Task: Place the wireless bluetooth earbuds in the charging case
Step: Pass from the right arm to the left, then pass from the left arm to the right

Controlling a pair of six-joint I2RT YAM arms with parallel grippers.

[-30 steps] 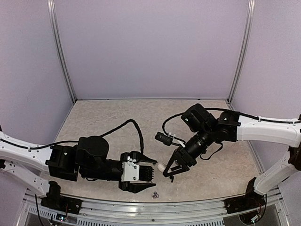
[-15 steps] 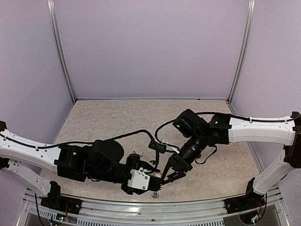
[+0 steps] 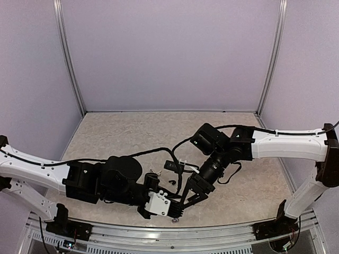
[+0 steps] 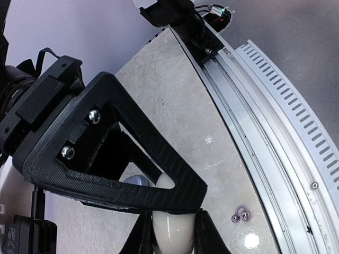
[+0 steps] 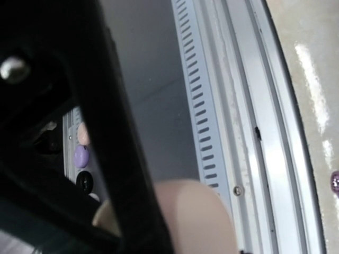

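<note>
The white case [image 4: 172,238] is pinched by the left gripper [image 4: 174,233] at the near edge. If pulled unevenly, it could be dropped, knocking the earbuds [image 4: 241,215] lying nearby off the table [image 4: 175,106].

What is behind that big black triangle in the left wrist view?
A white rounded charging case, pinched between the fingers of the left gripper, and a silvery-grey sliver. The triangle, part of the right gripper, hides the case's top.
</note>
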